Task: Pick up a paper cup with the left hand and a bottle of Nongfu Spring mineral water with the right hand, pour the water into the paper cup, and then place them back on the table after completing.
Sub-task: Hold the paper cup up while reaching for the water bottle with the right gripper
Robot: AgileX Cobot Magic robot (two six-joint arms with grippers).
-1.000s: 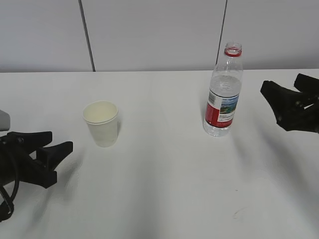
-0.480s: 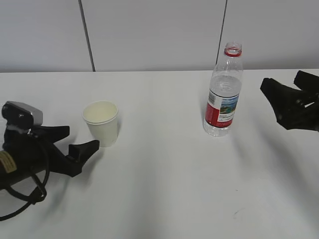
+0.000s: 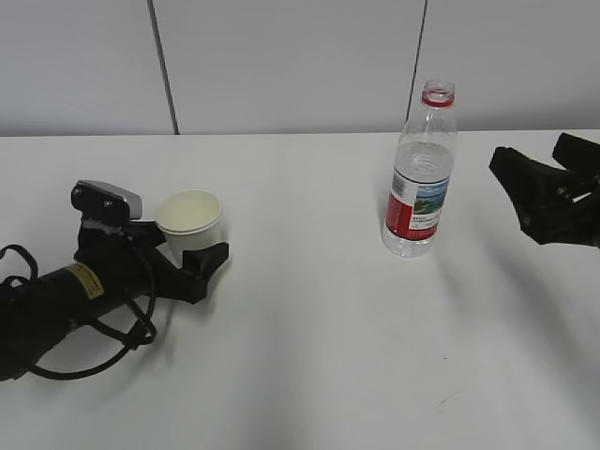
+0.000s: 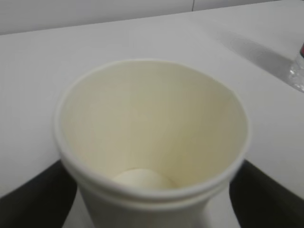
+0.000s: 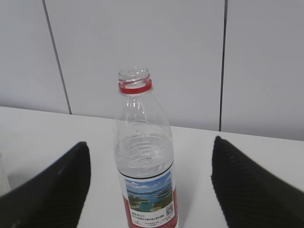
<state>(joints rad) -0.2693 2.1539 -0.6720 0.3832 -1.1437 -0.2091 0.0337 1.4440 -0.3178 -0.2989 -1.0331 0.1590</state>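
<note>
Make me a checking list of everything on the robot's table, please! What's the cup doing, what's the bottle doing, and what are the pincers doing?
Surface: table, plain white, bare apart from the job's things.
Paper cup: upright, looks empty, sitting between the left pincer's fingers.
Water bottle: upright, cap off, red ring at the neck, partly filled.
Clutter: nothing seen.
Left pincer: open, one finger each side of the cup; cup not lifted.
Right pincer: open, holding nothing, apart from the bottle, off to its right.
Cables: black cable looping under the left arm, hanging above the table.
Surroundings: white wall panels with dark seams behind the table.
</note>
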